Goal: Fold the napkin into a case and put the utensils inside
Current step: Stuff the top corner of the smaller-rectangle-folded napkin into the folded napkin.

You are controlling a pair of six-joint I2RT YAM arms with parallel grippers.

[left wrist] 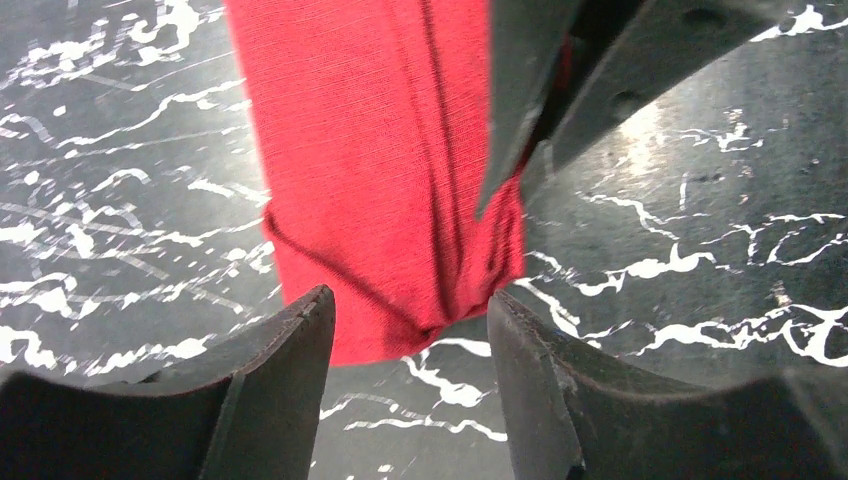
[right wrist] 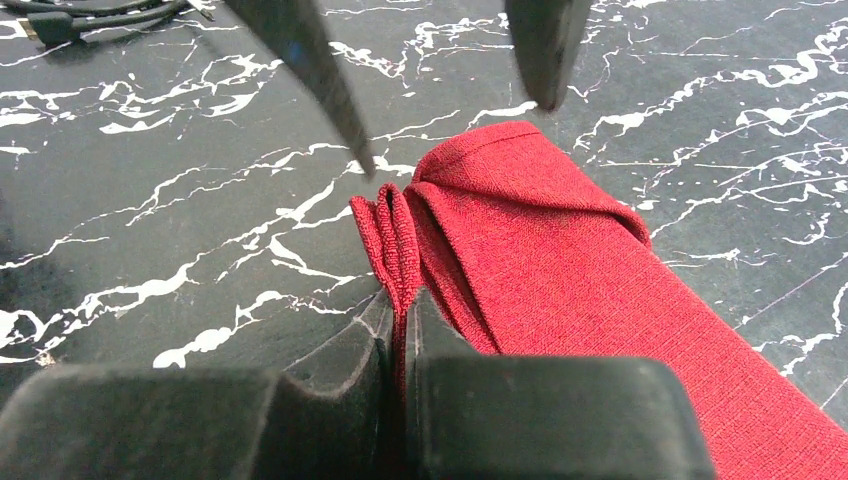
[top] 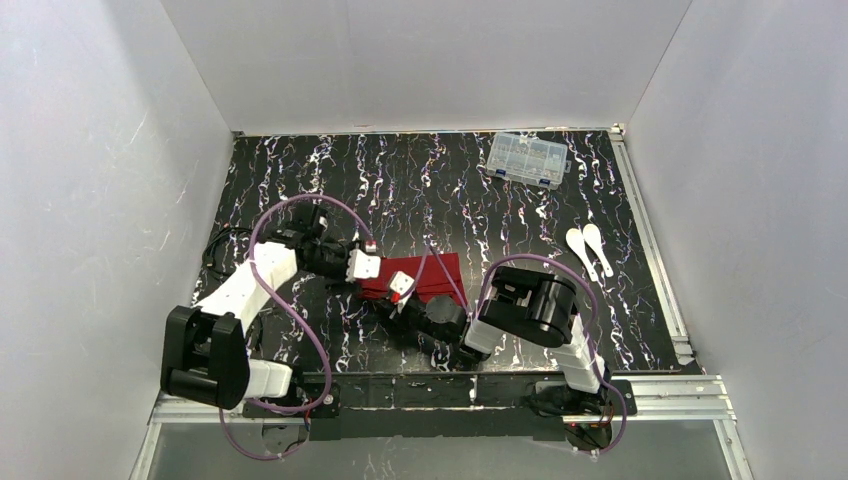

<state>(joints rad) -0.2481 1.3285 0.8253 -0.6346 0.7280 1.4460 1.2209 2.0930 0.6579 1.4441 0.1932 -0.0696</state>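
Red napkin (right wrist: pixel 560 270) pinched at one fold by the right gripper (right wrist: pixel 402 303); left gripper (left wrist: pixel 410 300) straddles its end, jaws apart; arms partly hide it overhead

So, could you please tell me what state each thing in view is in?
napkin: folded into a narrow strip, flat on the table.
left gripper: open, at the strip's end.
right gripper: shut on the napkin's edge folds.
utensils: side by side on the table, outside the cloth.
compartment box: looks closed.
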